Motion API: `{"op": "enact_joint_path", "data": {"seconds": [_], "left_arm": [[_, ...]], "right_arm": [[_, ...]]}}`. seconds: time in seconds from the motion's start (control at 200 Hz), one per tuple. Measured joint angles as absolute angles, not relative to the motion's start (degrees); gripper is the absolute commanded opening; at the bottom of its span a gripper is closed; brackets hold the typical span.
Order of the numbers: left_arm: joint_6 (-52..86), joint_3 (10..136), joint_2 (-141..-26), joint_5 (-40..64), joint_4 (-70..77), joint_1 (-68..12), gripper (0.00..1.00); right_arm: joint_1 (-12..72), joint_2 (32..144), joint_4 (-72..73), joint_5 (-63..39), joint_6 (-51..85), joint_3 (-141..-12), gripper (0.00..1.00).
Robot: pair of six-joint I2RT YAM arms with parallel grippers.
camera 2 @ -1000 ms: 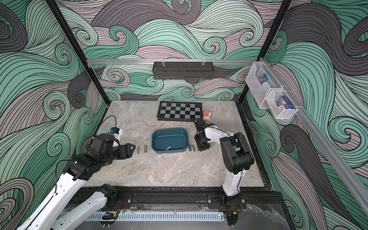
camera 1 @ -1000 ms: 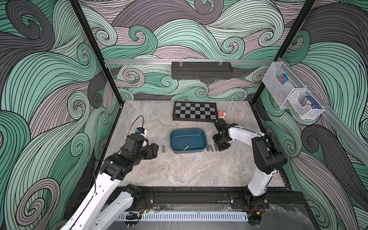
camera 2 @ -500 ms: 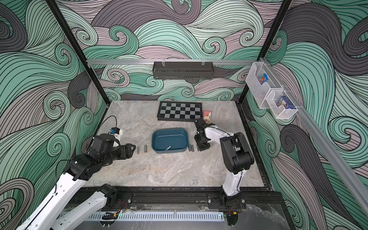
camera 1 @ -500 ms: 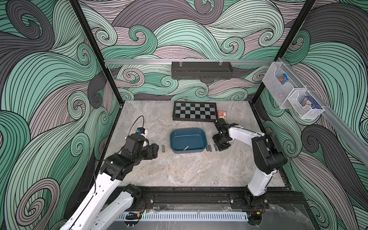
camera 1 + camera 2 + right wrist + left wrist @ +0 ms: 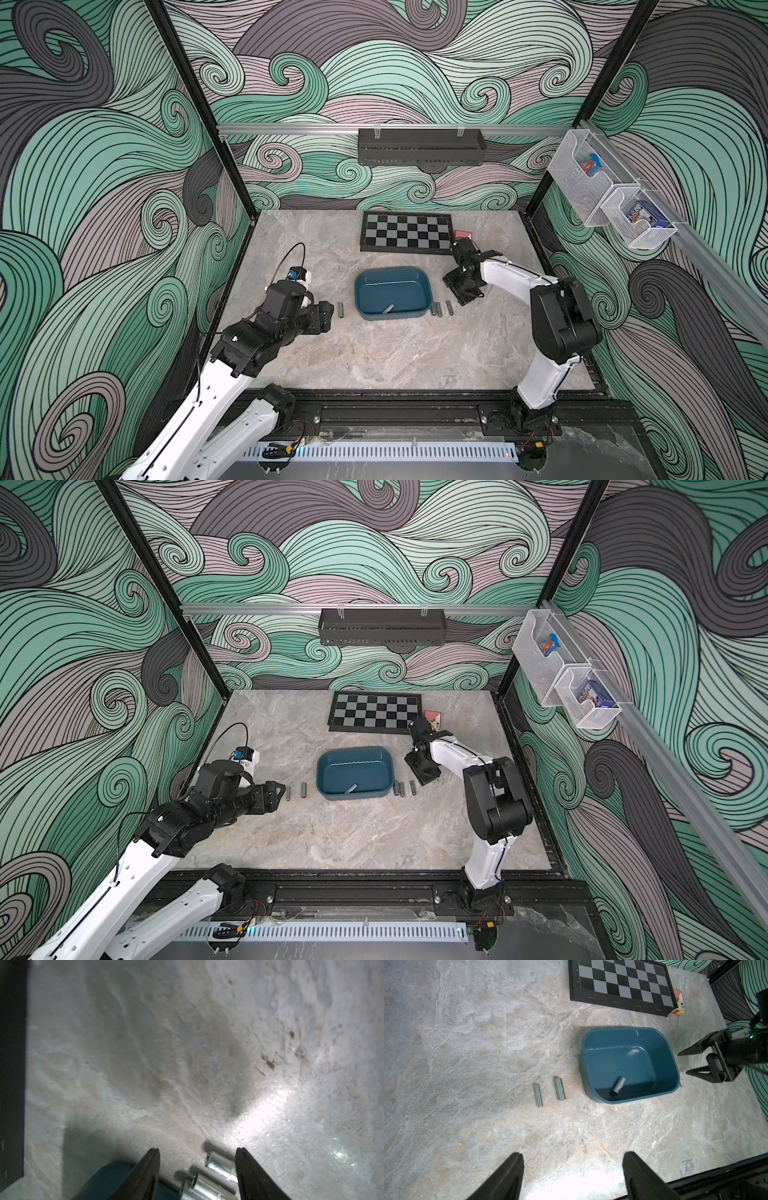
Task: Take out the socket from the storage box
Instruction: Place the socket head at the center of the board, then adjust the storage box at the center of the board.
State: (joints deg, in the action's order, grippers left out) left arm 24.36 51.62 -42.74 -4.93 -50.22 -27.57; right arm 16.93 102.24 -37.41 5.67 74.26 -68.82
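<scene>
The left gripper (image 5: pixel 573 1154) is spread wide and empty, well off one end of the storage box (image 5: pixel 616 1057), while the right gripper (image 5: pixel 197 1149) hangs parted and empty just beside the box's other end, over loose sockets (image 5: pixel 220 1164); both have moved slightly in the last second. The socket (image 5: pixel 618 1086) lies inside the box by its near wall, long axis slanted across the floor, hollow end toward that wall. Beyond the box, a card pack (image 5: pixel 679 1006) shows "A" and a spade.

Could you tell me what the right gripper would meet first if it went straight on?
The right gripper would likely meet bare table first, just past the sockets seen between its fingers; depth is unclear.
</scene>
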Motion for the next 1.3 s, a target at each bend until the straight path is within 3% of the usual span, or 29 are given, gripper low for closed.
{"op": "enact_joint_path", "data": {"seconds": [0.3,0.62,0.991,1.301], "left_arm": [[25.0,60.0,-54.3,2.3,-52.3,-27.8,0.72],[27.3,69.2,-71.7,7.3,-54.9,-30.7,0.71],[27.0,69.1,-73.3,4.3,-57.2,-30.5,0.70],[26.3,64.3,-69.5,3.0,-55.6,-30.4,0.71]], "right_arm": [[16.6,92.9,-36.9,5.7,50.4,-71.5,0.62],[20.6,90.4,-36.2,-2.4,27.4,-71.7,0.54],[24.8,102.5,-39.7,-1.8,21.6,-76.6,0.49],[26.7,106.9,-43.5,0.8,20.9,-78.1,0.39]]}}
